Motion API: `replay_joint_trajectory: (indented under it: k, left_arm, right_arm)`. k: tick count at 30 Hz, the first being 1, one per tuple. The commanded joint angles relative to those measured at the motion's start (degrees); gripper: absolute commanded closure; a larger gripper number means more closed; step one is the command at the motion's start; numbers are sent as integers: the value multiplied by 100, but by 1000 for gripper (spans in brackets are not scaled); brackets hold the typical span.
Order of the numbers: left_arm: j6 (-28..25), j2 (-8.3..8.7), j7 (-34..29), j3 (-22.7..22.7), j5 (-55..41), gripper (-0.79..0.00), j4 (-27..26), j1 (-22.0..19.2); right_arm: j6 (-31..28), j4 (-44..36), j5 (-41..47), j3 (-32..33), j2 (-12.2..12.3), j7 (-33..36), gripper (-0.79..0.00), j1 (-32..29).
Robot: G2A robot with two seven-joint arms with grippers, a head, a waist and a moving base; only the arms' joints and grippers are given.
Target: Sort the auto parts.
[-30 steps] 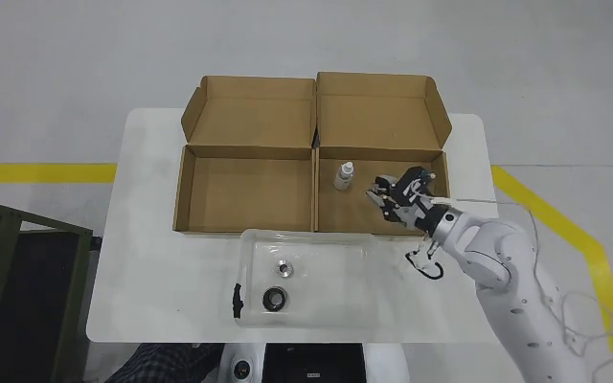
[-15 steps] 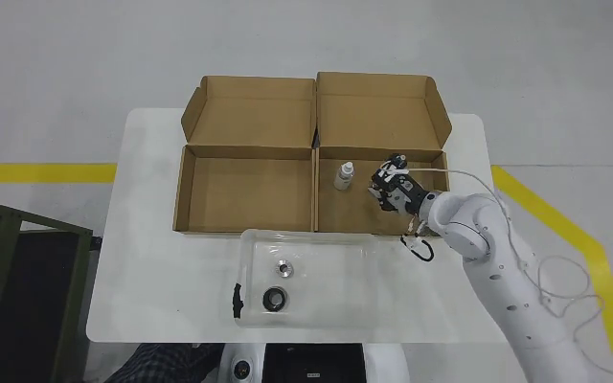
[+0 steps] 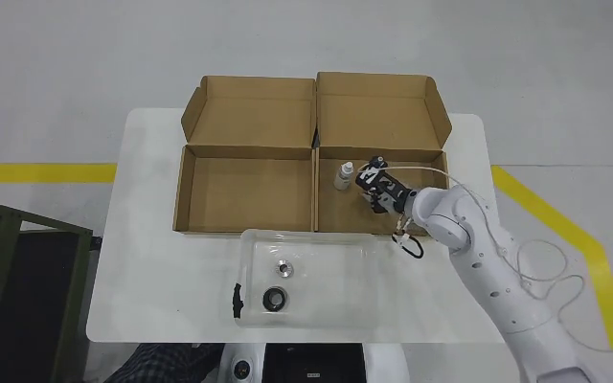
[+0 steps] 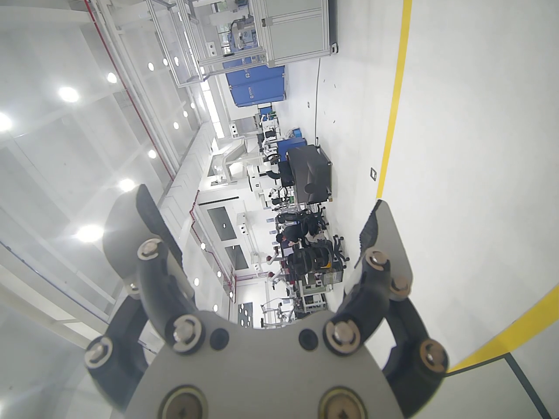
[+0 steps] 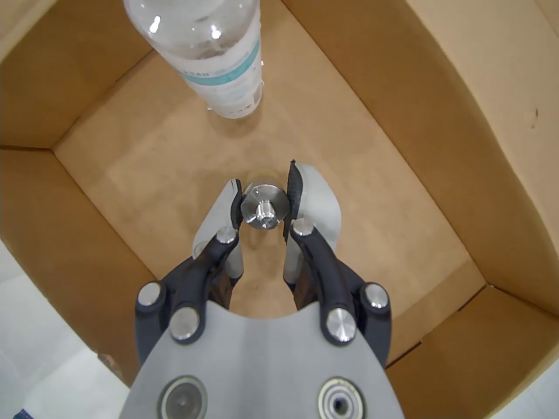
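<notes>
Holding one steel fitting (image 5: 263, 213), right gripper (image 5: 264, 196) jaws clamped on it, inside the box (image 5: 393, 176) near the worktop's (image 3: 153, 239) far right corner; I'd lower, release gently, clear of bottle (image 5: 209, 32).

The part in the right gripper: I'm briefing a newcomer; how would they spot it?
Find the right-hand cardboard box. Inside it, near the clear bottle, the right gripper pinches a small part. Unlike the bottle, it is shiny metal.

The metal fitting (image 5: 263, 212) is shiny, the plastic bottle (image 5: 205, 36) glossy, the cardboard box (image 5: 436, 89) matt.
</notes>
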Motion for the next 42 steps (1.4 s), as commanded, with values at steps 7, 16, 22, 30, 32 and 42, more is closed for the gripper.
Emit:
replay_joint_trajectory:
  k: [7, 16, 22, 30, 32, 42]
  left_arm:
    - [0, 0, 0, 0, 0, -785, 0, 0]
    - [0, 0, 0, 0, 0, -785, 0, 0]
    - [0, 0, 0, 0, 0, -785, 0, 0]
    - [0, 0, 0, 0, 0, -785, 0, 0]
    - [0, 0, 0, 0, 0, -785, 0, 0]
    - [0, 0, 0, 0, 0, -785, 0, 0]
  right_arm:
    - [-60, -137, 35, -13, -6, -124, -351, -11]
    - [-211, -1407, -94, 538, 151, -309, -379, -742]
    - [-483, -2297, -97, 745, 233, -499, -391, -1333]
    - [-938, -2862, -333, 570, 272, -1044, -385, -1813]
    - [-1075, -2849, -417, 435, 269, -1202, -385, -1851]
    - [-1284, -2609, -1040, -363, 192, -1760, -385, -1782]
